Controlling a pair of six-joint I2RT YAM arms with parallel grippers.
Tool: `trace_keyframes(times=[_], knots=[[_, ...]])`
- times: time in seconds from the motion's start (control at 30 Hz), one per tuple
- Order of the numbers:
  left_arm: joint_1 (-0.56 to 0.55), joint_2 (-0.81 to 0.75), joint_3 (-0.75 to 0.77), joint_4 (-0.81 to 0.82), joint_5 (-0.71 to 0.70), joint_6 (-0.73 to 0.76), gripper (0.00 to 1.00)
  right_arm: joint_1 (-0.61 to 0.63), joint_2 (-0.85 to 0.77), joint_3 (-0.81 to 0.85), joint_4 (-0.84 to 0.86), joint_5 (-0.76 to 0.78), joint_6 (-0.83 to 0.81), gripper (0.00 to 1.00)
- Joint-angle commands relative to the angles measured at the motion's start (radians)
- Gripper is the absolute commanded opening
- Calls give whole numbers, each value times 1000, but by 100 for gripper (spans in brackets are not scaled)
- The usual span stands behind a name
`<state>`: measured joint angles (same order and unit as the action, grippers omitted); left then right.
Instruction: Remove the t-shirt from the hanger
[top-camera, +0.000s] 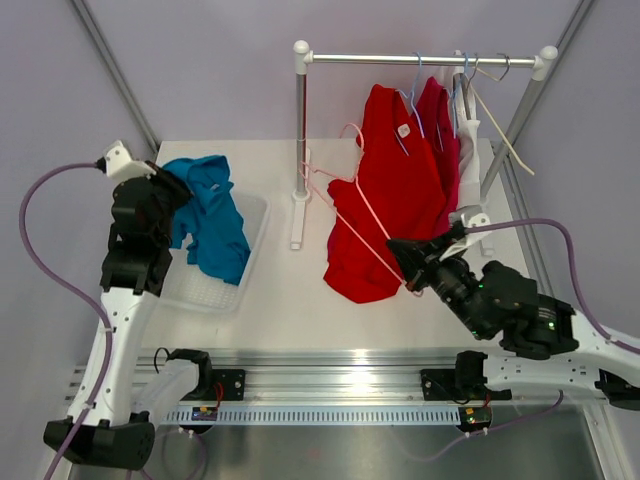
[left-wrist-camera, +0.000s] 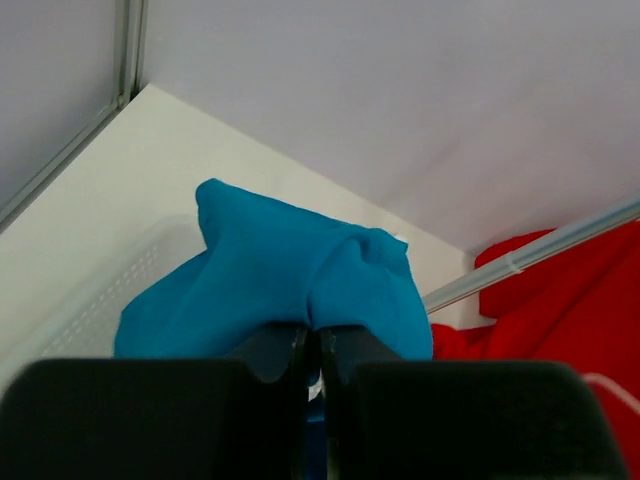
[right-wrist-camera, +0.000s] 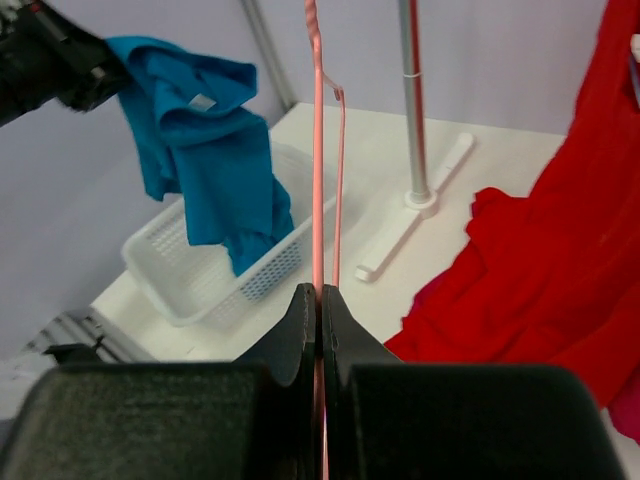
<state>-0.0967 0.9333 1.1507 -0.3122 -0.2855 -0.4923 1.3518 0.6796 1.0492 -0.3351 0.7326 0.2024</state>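
Left gripper (left-wrist-camera: 315, 335) is clamped on soft, crumpled blue t-shirt (top-camera: 215, 220). The shirt is off the hanger and drapes into a white perforated plastic basket (top-camera: 200, 290). Right gripper (right-wrist-camera: 318, 300) is pinched on a thin pink wire hanger (right-wrist-camera: 318, 150), which is bare. Red shirts (top-camera: 390, 190) hang from the metal rail (top-camera: 420, 59).

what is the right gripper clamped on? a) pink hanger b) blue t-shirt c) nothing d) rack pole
A: the right gripper is shut on the thin pink hanger, while the blue t-shirt hangs from the left gripper over the white basket.
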Motion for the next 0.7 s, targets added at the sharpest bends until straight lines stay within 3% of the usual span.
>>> trace_keyframes(times=[0.0, 0.07, 0.1, 0.17, 0.2, 0.27, 0.33, 0.47, 0.57, 0.67], knots=[[6, -125, -89, 90, -61, -72, 14, -5, 113, 63, 74, 206, -67, 0], [6, -155, -135, 68, -60, -89, 35, -10, 214, 109, 84, 276, -81, 0], [6, -175, -158, 67, -41, -97, 53, -16, 241, 118, 115, 287, -104, 0], [6, -231, -210, 65, -14, -100, 68, -49, 282, 127, 184, 294, -119, 0], [6, -246, -216, 62, 23, -86, 82, -63, 290, 129, 214, 297, -141, 0], [6, -283, -212, 36, 58, -81, 99, -109, 322, 139, 243, 289, -147, 0], [6, -310, -185, 1, 147, -71, 99, -137, 371, 176, 237, 283, -139, 0], [5, -349, -160, -41, 400, -66, 99, -198, 443, 202, 419, 298, -249, 0], [3, -385, -212, -34, 699, -75, 99, -244, 497, 239, 504, 257, -274, 0], [-18, -427, -282, -28, 863, -36, 99, -316, 586, 328, 469, 205, -242, 0]])
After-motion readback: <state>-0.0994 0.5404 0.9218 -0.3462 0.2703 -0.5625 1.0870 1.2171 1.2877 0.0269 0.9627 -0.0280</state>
